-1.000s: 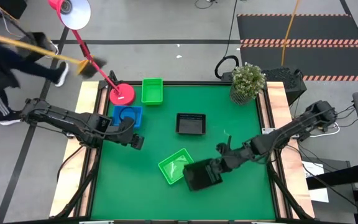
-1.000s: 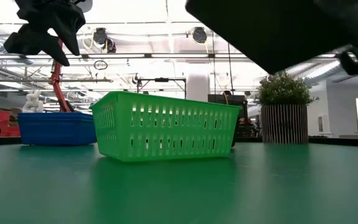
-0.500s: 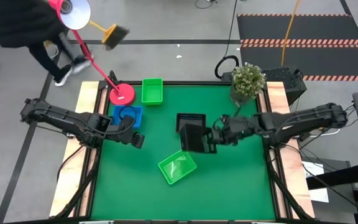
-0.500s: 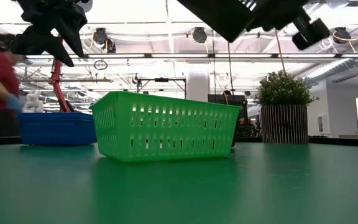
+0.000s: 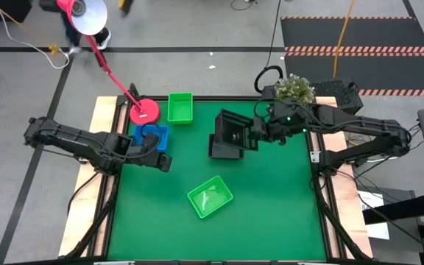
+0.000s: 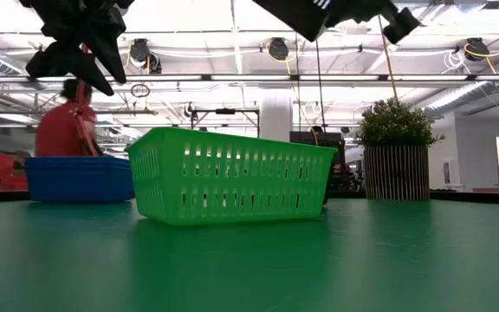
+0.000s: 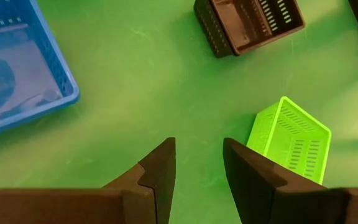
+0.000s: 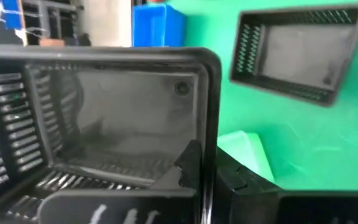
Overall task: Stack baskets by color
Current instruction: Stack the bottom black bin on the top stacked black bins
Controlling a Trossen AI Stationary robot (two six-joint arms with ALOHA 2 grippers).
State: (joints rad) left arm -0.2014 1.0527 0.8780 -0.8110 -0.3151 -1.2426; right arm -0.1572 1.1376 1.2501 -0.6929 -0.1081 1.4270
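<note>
Right gripper (image 5: 255, 137) is clamped tight on the rim of a black basket (image 5: 234, 131) and has carried it from lower centre of the high view, next to the green basket (image 5: 210, 196), up and back toward the upper middle. A second ago it hung low right of that green one; half a second ago it was mid-frame; now it hangs tilted in the air over the second black basket (image 5: 222, 149), which sits on the worktop (image 5: 271, 206) just below centre-top. Right wrist view shows the held basket's inside filling the left of frame, the resting black one upper right.

Meaning: black-on-black stack looks about to happen. It is not seated yet; the held basket is still tilted and raised, so it needs levelling and lowering to nest.

Left gripper (image 5: 162, 163) hovers at left-middle of the high view, beside the blue basket (image 5: 152, 138), unchanged over the last second. Jaws partly open, nothing between them, per the left wrist view.

Other task items unmoved: another green basket (image 5: 180, 107) at top centre-left near the pink lamp base (image 5: 144, 112), loose green one lower centre. Green pair still apart, so green stacking remains. Plant (image 5: 294, 92) upper right. A person in red (image 6: 63, 126) shows beyond the worktop in the low view, left side.
</note>
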